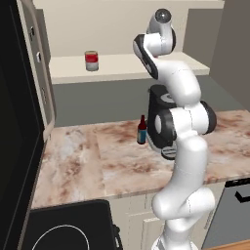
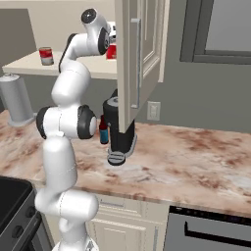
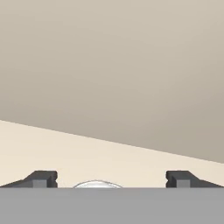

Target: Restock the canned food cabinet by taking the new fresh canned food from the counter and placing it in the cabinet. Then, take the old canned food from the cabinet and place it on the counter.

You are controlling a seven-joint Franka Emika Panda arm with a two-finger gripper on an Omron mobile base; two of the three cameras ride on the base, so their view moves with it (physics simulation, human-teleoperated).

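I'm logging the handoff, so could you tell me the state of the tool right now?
Tool: open, fingertips wide apart, the new fresh canned food low between them, not gripped.

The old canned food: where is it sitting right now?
The old canned food stands upright on the cabinet shelf, toward its left end in the left base view, well clear of the arm; in the right base view it sits far left.
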